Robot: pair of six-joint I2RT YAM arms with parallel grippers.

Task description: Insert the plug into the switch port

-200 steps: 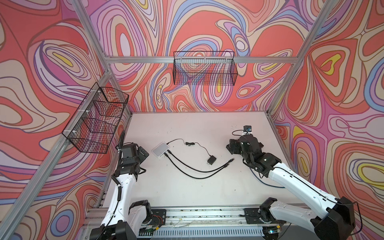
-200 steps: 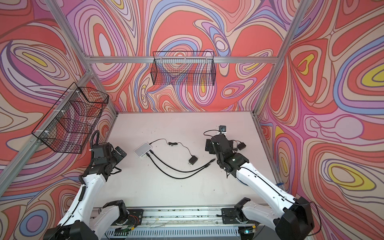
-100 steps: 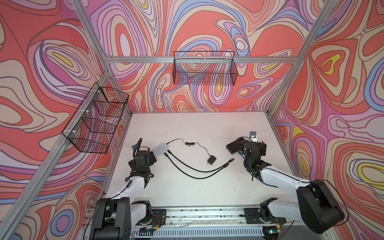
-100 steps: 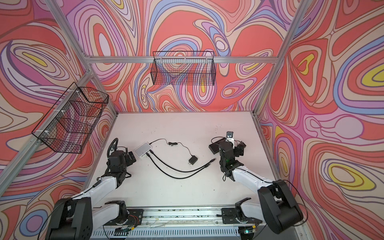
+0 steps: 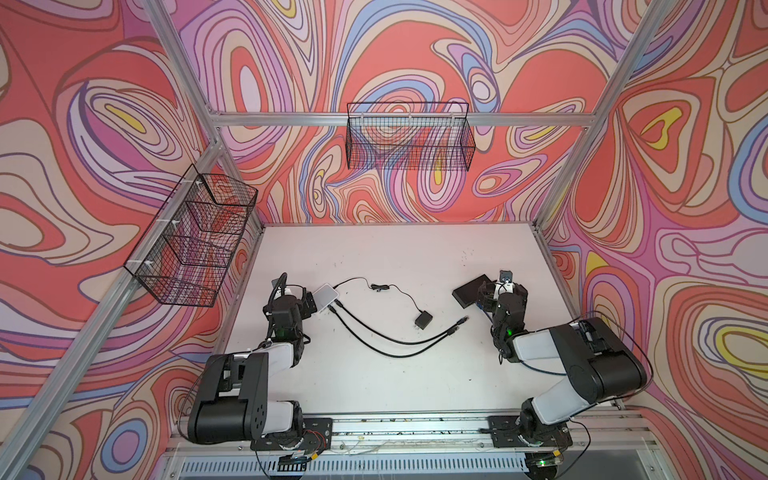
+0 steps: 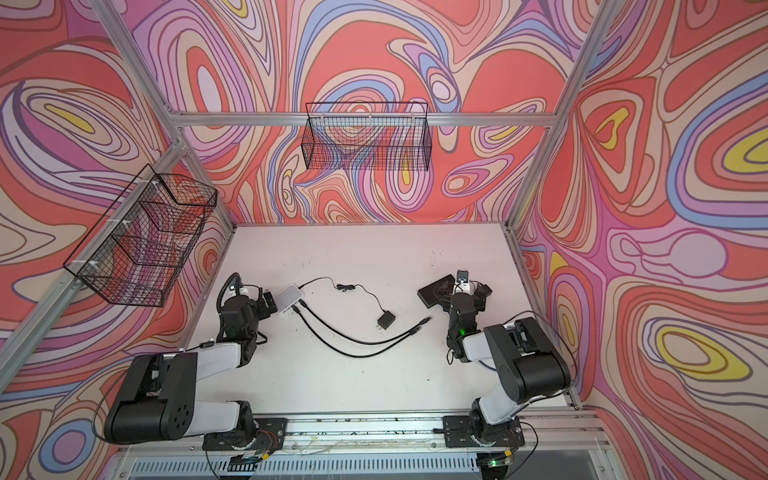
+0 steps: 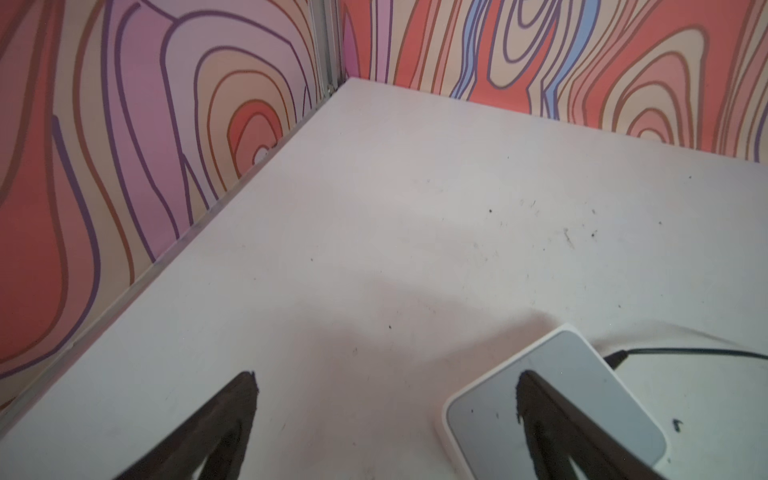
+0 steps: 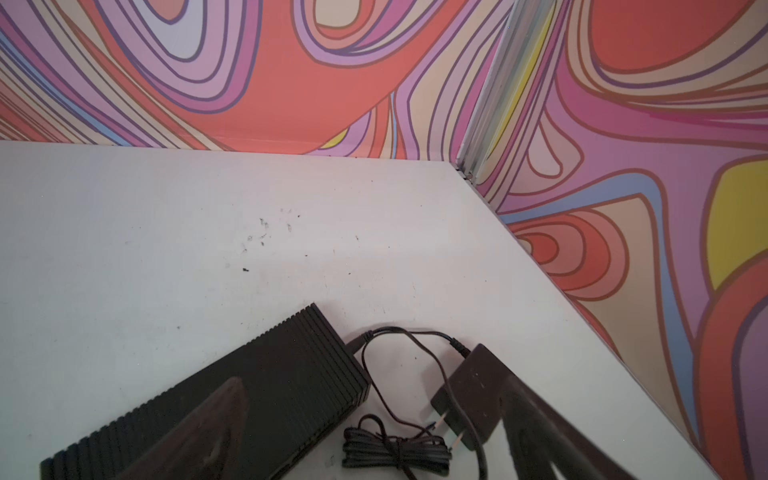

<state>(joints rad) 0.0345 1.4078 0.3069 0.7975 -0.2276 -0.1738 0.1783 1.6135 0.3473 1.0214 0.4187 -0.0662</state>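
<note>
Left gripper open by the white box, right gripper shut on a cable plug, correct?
No. The right gripper is open and empty, as the right wrist view shows; the free cable plugs lie on the table. Left gripper as stated.

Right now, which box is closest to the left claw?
The white box, right beside the left gripper; the black ribbed box lies across the table.

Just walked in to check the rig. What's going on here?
Nothing is held yet. Both grippers are open: the left gripper by a white box, the right gripper over a black box and an adapter. Two black cables lie between them, free plugs on the table.
</note>
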